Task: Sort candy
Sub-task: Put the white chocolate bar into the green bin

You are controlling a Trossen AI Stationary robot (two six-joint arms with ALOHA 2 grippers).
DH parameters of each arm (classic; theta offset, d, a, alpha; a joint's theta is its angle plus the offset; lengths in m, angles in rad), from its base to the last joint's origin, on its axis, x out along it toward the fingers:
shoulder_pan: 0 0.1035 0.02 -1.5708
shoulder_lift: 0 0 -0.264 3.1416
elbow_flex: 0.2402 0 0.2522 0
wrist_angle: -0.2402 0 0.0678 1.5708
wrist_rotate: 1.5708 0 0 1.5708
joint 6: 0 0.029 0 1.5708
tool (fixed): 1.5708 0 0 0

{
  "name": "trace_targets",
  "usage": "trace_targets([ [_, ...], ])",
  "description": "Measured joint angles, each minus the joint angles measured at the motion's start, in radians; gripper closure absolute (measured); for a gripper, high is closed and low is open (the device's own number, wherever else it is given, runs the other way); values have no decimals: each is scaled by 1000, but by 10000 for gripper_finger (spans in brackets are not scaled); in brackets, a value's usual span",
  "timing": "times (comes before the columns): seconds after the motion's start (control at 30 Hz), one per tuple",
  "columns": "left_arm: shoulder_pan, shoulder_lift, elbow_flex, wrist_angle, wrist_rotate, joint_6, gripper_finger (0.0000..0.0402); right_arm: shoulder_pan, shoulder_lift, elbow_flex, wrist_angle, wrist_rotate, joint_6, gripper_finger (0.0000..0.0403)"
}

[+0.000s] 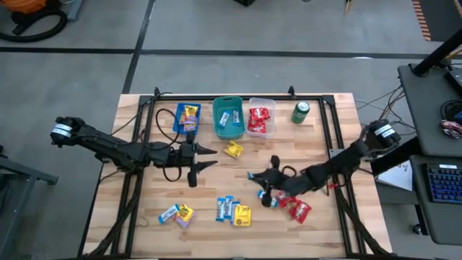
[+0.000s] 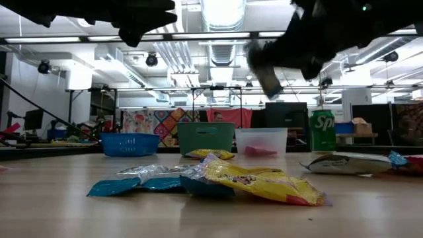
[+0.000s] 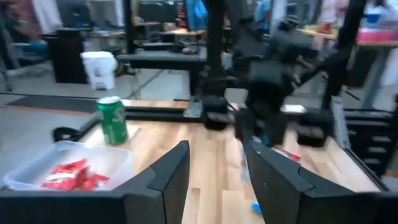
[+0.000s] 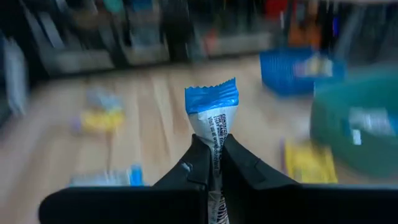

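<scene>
Candy packets lie loose on the wooden table: a yellow one [image 1: 233, 149], a blue and yellow pair [image 1: 177, 214], a blue and yellow cluster [image 1: 232, 211], and red ones [image 1: 297, 209]. At the far edge stand a blue basket [image 1: 186, 119], a teal bin [image 1: 228, 117] and a clear bin [image 1: 260, 119], each with candy inside. My right gripper [image 1: 254, 177] hovers mid-table, shut on a blue-white candy packet [image 4: 211, 115]. My left gripper [image 1: 208, 159] is open left of centre, pointing toward the table's right, with nothing between its fingers. My right gripper pinches the blue-white packet between its two fingers, across its white middle [image 4: 212, 144]. The blue crimped end [image 4: 212, 98] sticks out past the fingertips. The fingers come roughly level from the table's right side. The packet is lifted clear of the table.
A green soda can [image 1: 301, 112] stands at the far right beside the clear bin. A black frame [image 1: 328, 123] runs along the table's sides and far edge. Bare wood shows between the two grippers and the near candy clusters.
</scene>
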Motion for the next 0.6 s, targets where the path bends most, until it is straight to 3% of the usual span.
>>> trace_targets([
  [0.1,0,5,0,25,77,-4,258,-8,1,-108,371,1,-148,389],
  [0.2,0,10,0,43,84,0,258,-18,4,-163,563,-4,-214,390],
  [0.6,2,86,0,107,80,51,257,-22,6,-140,574,-17,-258,390],
])
